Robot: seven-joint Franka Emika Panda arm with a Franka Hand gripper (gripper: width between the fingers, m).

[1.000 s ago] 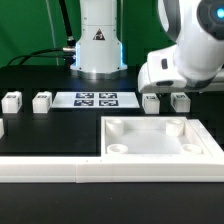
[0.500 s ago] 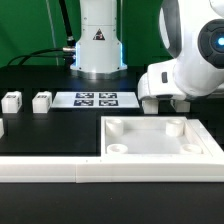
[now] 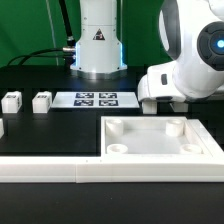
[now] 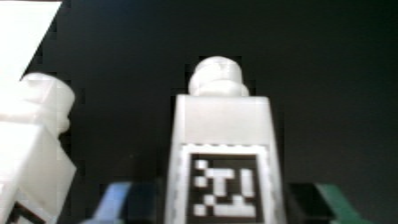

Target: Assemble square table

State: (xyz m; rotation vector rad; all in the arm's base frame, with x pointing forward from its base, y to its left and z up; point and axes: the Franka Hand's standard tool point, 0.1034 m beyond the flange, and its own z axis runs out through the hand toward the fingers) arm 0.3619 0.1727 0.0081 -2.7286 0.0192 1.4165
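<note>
Just behind the square tabletop (image 3: 150, 138), the fingers (image 4: 118, 200) straddle a white tagged leg (image 4: 224, 130), spread apart and not gripping, apparently lined up to grasp it.

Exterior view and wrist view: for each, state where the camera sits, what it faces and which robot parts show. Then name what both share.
Exterior view: off the arm, low beside the black table, facing across the square tabletop toward the robot base; the arm shows.
Wrist view: on the wrist, looking past the open gripper at a tagged leg between its fingertips; only the fingertips show.
Shared: the black table and that leg, partly hidden by the arm in the exterior view.
</note>
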